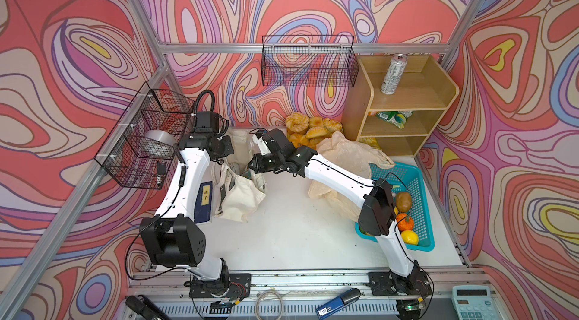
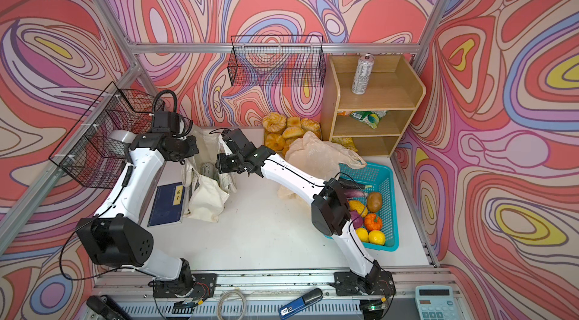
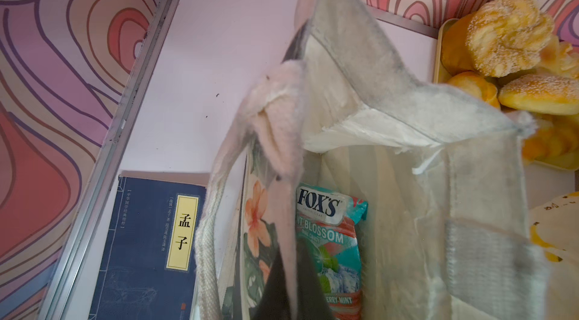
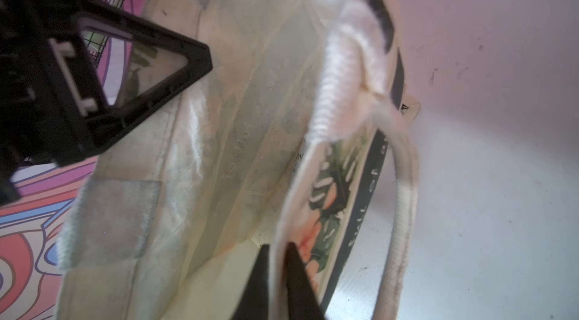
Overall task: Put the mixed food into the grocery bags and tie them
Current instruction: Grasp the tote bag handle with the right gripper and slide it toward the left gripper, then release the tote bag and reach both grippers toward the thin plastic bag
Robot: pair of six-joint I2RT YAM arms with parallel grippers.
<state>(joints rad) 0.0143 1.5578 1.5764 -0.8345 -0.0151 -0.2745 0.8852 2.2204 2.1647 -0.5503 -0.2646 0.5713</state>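
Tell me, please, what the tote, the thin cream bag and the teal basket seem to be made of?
Tote: matte off-white woven cloth, probably cotton; frayed edges, braided handles.
Thin cream bag: translucent plastic film, it seems; crinkled, faint sheen.
Teal basket: rigid moulded plastic, likely; regular mesh walls, smooth rim.

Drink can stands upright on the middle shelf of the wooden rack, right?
Not quite. The drink can stands upright on the top shelf of the wooden rack, not the middle one. Both top views show it.
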